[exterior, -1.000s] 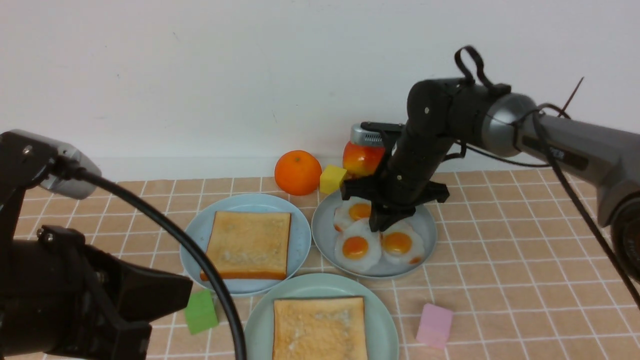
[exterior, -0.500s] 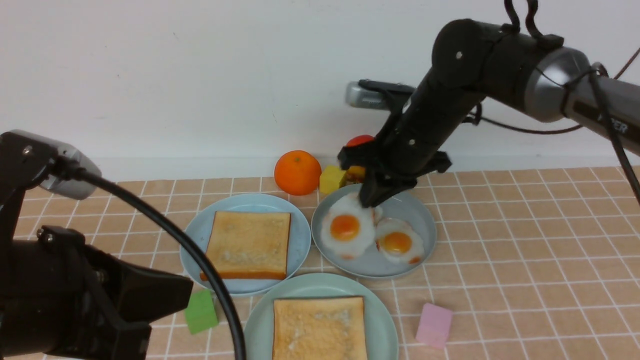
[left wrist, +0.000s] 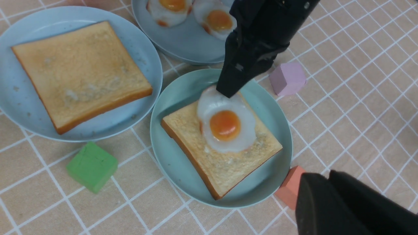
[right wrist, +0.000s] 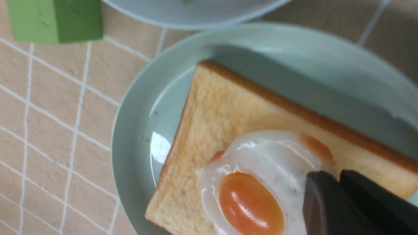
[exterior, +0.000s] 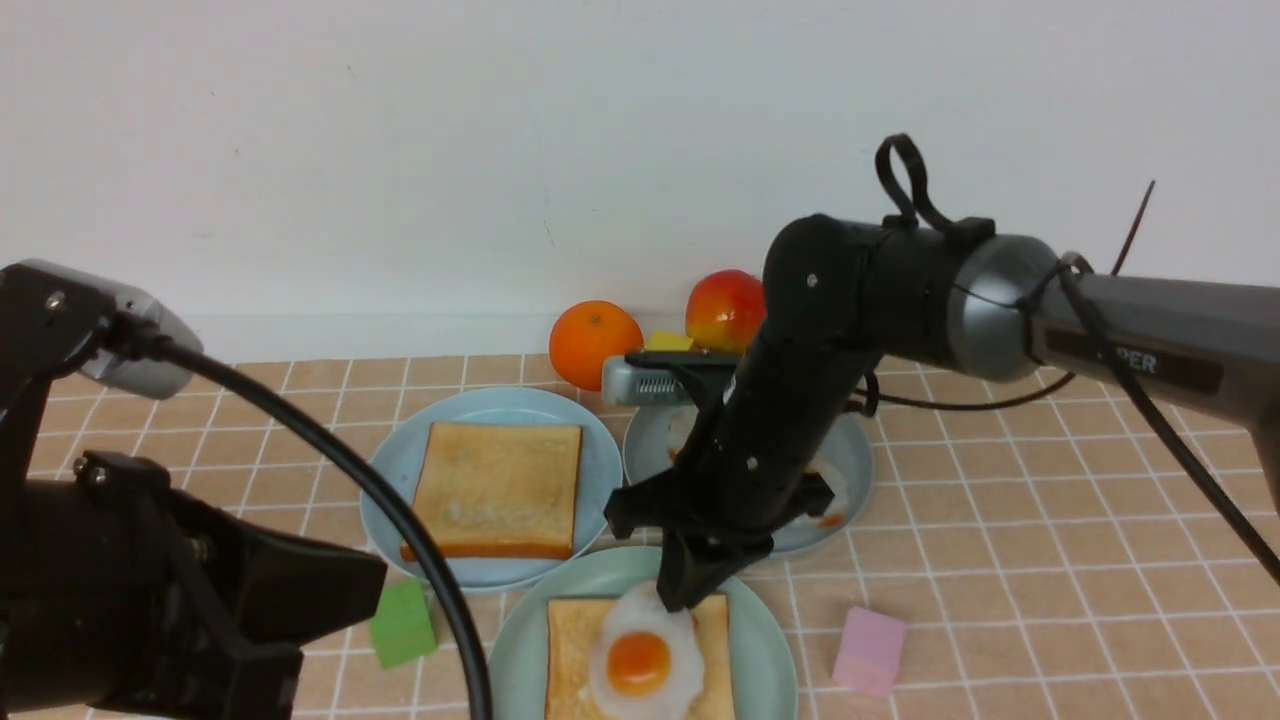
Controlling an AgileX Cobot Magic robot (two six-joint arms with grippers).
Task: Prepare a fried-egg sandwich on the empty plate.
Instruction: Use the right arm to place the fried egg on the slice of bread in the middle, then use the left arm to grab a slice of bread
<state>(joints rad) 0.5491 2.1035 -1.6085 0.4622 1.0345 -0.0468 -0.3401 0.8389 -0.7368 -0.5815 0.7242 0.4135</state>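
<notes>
The right gripper is pinched on the egg's far rim. The egg lies on the toast, just robot-side of it, apparently ready for release.

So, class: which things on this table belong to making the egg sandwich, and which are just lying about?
Job: mint-green plate, bottom toast, fried egg, right gripper, second toast.
Lying about: orange, apple, yellow block, green block, pink block.

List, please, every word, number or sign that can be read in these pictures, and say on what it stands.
"PER": white letters on the grey link of the right arm; a cable seems to hide the letters before them.
Nothing else in any view bears text.
</notes>
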